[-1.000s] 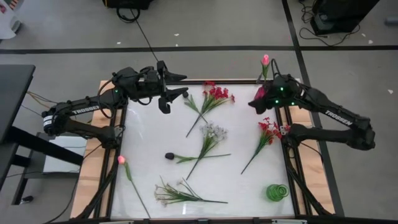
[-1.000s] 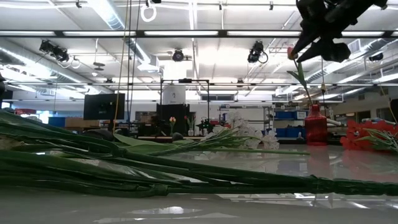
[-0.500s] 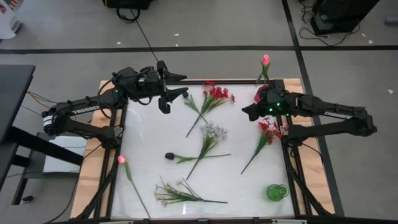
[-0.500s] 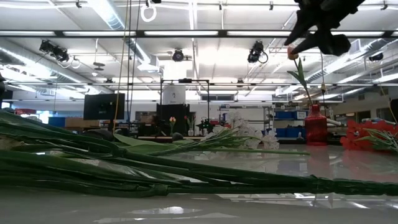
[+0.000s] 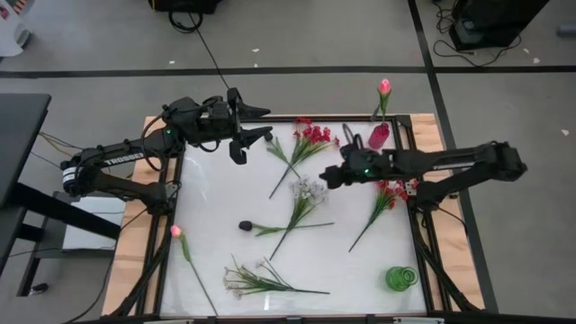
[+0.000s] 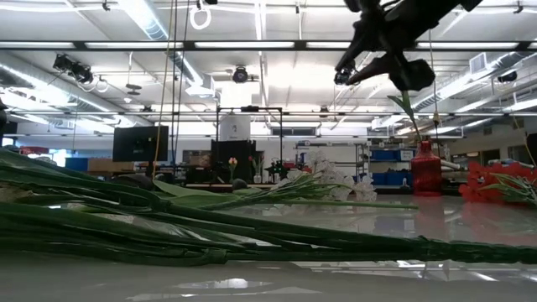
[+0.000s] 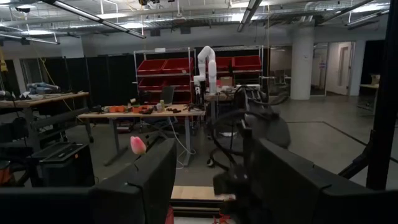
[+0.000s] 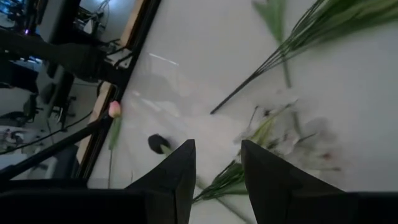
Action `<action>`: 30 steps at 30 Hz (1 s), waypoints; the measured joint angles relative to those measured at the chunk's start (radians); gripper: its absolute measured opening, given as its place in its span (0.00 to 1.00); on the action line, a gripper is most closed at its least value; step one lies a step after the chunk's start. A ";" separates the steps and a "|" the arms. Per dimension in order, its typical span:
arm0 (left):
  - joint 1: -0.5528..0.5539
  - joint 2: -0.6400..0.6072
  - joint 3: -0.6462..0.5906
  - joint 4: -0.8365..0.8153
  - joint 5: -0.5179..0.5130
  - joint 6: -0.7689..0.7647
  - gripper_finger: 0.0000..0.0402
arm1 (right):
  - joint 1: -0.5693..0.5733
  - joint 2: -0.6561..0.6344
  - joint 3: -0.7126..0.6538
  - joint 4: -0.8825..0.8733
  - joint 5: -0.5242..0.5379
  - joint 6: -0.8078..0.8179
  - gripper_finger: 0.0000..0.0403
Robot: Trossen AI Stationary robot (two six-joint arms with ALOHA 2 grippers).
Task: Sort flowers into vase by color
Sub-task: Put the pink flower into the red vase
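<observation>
Right gripper [image 5: 329, 177] reaching out over the white table [image 5: 216, 207], empty, fingers [image 8: 177, 177] parted by a narrow gap.

Hovering just beside the white spray [image 5: 309, 191] at mid-table, above the surface. Pink bud [image 5: 384, 86] standing in the red vase [image 5: 379, 136] at the far right corner. Scattered flat on the table: red spray [image 5: 314, 137], second red spray [image 5: 387, 189], dark bud [image 5: 245, 225], pink bud [image 5: 176, 231] near the left edge, another white spray [image 5: 252, 279]. Green vase [image 5: 400, 277] at the near right corner. Left gripper [image 5: 255, 133] parked at the far left corner, spread open, empty.
</observation>
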 joint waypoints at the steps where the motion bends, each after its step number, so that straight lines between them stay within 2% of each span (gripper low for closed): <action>1: 0.000 0.000 0.000 0.000 0.000 0.000 0.56 | 0.010 0.015 0.000 0.015 0.000 0.015 0.34; 7: 0.000 0.000 0.000 0.000 0.000 0.000 0.56 | 0.052 0.059 0.000 0.075 0.018 0.103 0.34; 20: 0.000 0.000 0.000 0.001 0.000 -0.009 0.56 | 0.096 0.064 0.000 0.080 -0.006 0.230 0.34; 30: 0.000 0.000 0.000 0.008 0.000 -0.260 0.56 | 0.145 0.064 0.000 0.059 0.025 0.248 0.34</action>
